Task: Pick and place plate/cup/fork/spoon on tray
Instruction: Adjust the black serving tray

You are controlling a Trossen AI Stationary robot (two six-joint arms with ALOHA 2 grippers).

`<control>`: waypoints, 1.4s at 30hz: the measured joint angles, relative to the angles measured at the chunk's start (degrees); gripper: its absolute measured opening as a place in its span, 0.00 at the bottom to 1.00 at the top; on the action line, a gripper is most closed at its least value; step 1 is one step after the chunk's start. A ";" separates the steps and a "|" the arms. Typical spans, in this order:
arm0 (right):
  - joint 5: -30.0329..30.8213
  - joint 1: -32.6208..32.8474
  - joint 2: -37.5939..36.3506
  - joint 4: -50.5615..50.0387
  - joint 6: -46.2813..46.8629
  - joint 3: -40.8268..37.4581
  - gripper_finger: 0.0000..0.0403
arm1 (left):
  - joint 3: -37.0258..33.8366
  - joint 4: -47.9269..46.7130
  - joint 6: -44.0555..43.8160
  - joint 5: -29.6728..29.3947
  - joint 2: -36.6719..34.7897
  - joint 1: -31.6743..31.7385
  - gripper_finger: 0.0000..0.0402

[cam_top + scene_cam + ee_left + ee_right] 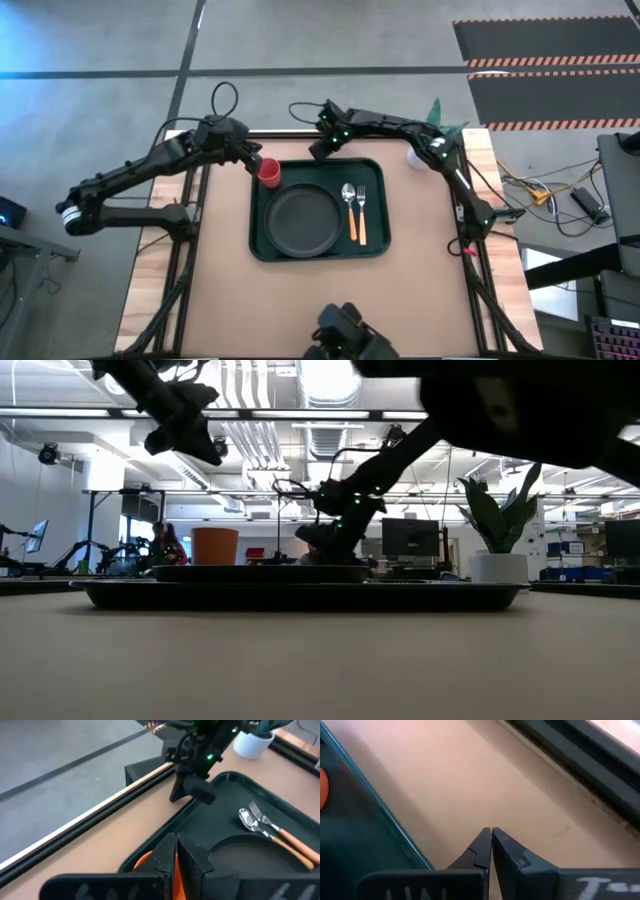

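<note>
A tan tabletop (320, 285) is sitting on a wood-edged frame above a grey concrete floor (90, 40) crossed by dark seams, with the dark green tray (262, 243) lying at its middle. Left of the tray, the left arm is reaching in, and the left gripper (256, 163) is hanging over the tray's far left corner with its fingers shut on nothing well above the red cup (269, 172); the left wrist view is showing the cup beyond the two dark fingers (192, 862). The cup is standing inside the tray's far left corner. The black plate (300, 218) is resting in the tray just beside the cup, and the spoon (349, 205) and fork (361, 210) are lying side by side in the tray right of the plate. Just past the tray's far edge, the right gripper (322, 147) is hovering over bare tabletop, fingers pressed together on nothing. Right of the tray, a white pot with a green plant (498, 520) is standing near the table's far corner. Beyond the tray, the low view is showing a bright workshop with ceiling lights (325, 380), monitors and a person (165, 545) seated far off.
</note>
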 joint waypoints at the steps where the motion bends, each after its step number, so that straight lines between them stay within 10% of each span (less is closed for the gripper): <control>1: 0.04 0.22 0.88 -1.28 -0.32 1.98 0.02 | 0.00 0.12 0.00 0.00 -0.35 0.00 0.00; 42: 4.30 14.77 2.53 -16.61 2.86 7.24 0.02 | -2.38 -1.83 -1.58 2.40 -1.13 -0.09 0.00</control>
